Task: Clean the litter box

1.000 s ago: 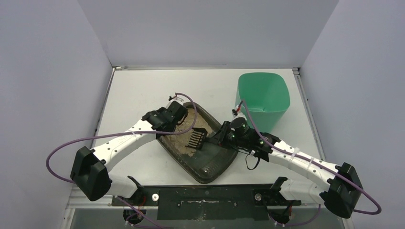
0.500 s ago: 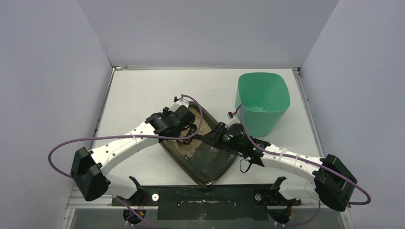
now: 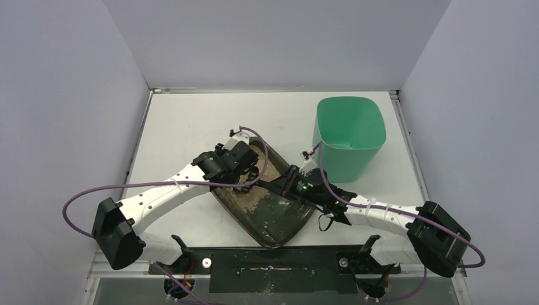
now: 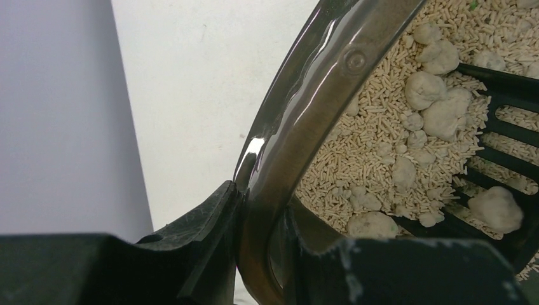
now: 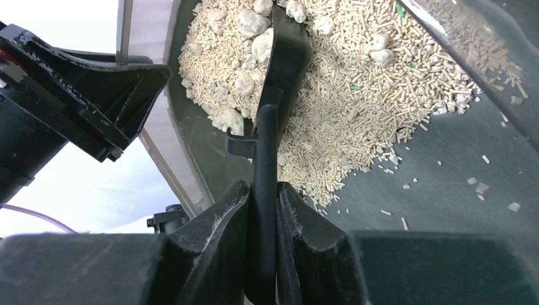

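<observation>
The dark litter box (image 3: 279, 230) lies tilted mid-table, its beige pellets heaped at the far end. My left gripper (image 3: 245, 170) is shut on its far left rim, seen in the left wrist view (image 4: 305, 121), and holds that end. My right gripper (image 3: 287, 185) is shut on the handle of the black slotted scoop (image 5: 267, 133), whose head (image 4: 502, 146) is pushed into the pellets among pale grey clumps (image 4: 438, 108). The clumps also show in the right wrist view (image 5: 251, 25).
A taller mint-green bin (image 3: 349, 136) stands at the back right, just beyond my right arm. Grey walls close in the white table (image 3: 184, 121) on three sides. Loose pellets (image 5: 445, 171) lie scattered on the box's bare floor.
My right gripper has pushed the scoop left from the box's middle further into the pellet heap near my left gripper. The left gripper has kept its hold on the rim.
</observation>
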Tool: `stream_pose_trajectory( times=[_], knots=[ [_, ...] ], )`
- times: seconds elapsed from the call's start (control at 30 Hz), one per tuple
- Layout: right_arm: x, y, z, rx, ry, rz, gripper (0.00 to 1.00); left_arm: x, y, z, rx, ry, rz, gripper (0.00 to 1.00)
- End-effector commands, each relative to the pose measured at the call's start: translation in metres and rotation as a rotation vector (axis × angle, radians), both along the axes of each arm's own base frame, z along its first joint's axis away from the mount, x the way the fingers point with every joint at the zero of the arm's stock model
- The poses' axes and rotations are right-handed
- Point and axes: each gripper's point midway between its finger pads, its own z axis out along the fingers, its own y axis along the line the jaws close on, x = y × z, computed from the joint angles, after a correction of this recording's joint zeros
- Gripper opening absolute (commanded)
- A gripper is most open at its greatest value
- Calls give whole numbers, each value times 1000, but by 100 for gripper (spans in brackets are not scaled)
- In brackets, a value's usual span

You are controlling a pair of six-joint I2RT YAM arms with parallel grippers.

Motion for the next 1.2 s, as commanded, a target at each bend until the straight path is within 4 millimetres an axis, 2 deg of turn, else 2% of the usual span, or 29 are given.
stream_pose_trajectory(
  times=[0.0, 0.13, 0.3, 0.7, 0.83, 1.17],
  knots=[
    [-1, -9, -6, 7, -25, 27, 0, 27, -26, 26, -271, -150, 17, 0],
    [-1, -25, -14, 8, -16, 22, 0, 35, -16, 14, -308, -124, 48, 0],
    [-3, -39, -14, 19, -36, 26, 0, 38, -12, -5, -323, -86, 69, 0],
    [-3, -57, -6, 91, -87, 4, 0, 43, -8, -40, -318, -12, 96, 1],
    [0, -60, 1, 111, -104, -4, 0, 43, -9, -49, -313, 13, 98, 13],
    [9, -68, 19, 179, -130, -23, 0, 46, 1, -66, -281, 59, 121, 25]
  ],
)
